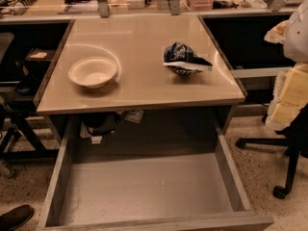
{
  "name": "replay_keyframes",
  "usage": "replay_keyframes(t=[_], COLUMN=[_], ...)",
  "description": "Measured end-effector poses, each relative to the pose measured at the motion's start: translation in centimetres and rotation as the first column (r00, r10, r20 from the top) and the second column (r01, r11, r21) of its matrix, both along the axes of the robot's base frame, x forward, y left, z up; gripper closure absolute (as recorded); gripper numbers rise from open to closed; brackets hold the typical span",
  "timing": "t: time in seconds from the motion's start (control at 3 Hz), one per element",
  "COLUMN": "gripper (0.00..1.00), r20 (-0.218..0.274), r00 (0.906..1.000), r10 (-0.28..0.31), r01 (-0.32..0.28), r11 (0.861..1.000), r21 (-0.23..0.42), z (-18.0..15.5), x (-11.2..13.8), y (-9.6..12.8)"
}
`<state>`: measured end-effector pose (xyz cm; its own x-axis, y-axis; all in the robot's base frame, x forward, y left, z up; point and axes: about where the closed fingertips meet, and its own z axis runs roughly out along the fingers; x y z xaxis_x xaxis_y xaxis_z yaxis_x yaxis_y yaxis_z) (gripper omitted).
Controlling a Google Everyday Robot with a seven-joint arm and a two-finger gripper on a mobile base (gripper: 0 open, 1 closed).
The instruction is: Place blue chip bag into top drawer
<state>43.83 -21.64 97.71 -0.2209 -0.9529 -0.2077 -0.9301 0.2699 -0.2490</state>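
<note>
The bowl (92, 71) sits left on the tabletop (139, 37), with the bag (184, 59) to its right, not yet picked up. The drawer (144, 189) below stands pulled out, with a dark item at its back left. The claw (288, 97) hangs at the far right, apart from the bag; it is open. Grasp and drop both remain

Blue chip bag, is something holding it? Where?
Nothing holds the wrinkly dark blue chip bag; it lies free on the beige table. The tool is at the far right.
</note>
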Motion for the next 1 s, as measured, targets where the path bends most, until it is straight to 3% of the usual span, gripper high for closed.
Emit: replay_keyframes(t=[0.33,0.67,1.0], gripper=[0.00,0.00,0.00], r20=[0.002,-0.013,-0.013], r00=[1.0000,0.9995,0.9995], r10=[-0.001,0.030,0.030], r01=[0.001,-0.029,-0.029], r11=[1.000,0.999,0.999], r21=[0.001,0.028,0.028], z=[0.0,-0.5,-0.5], x=[0.1,4.1,4.1], y=[0.0,1.7,1.7])
